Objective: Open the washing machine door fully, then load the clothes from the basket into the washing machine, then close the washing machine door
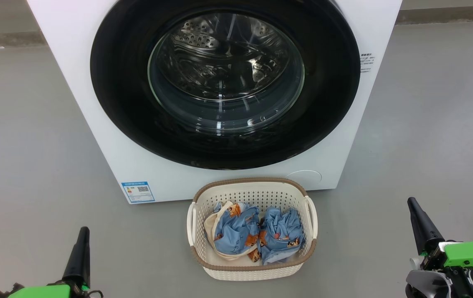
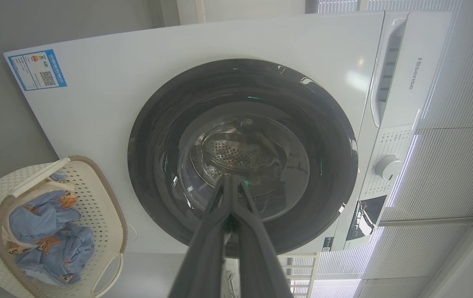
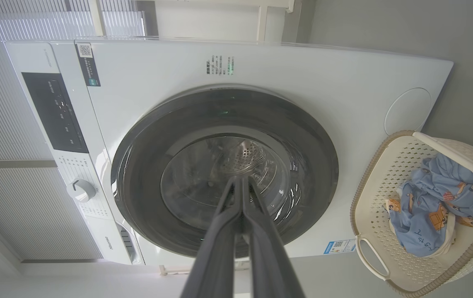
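Head view, washing machine (image 1: 75, 82): white front-loader straight ahead of me on the grey floor (image 1: 25, 165), with a blue label sticker (image 1: 138, 191) at its lower left corner.
Head view, washing machine door (image 1: 120, 95): glossy black ring lying flat against the front, closed. I can see the steel drum through its glass bowl.
Head view, basket (image 1: 249, 181): on the floor just in front of the machine, below the door.
Head view, clothes (image 1: 236, 234): two crumpled light blue pieces with orange-brown animals lying in the basket. The left one has cream trim.
Head view, my left gripper (image 1: 83, 234): low on the left, pressed closed, empty, well apart from the basket.
Head view, my right gripper (image 1: 413, 205): low on the right, pressed closed, empty, well apart from the basket.
Left wrist view, my fingers (image 2: 209, 236): tips meet with nothing between them, pointing at the door's window.
Left wrist view, basket: lower left of the view, clothes inside.
Left wrist view, control knob (image 2: 388, 167): on the panel beside the door.
Right wrist view, my fingers (image 3: 220, 240): tips meet, holding nothing, aimed at the window.
Right wrist view, basket: at the right edge, clothes inside.
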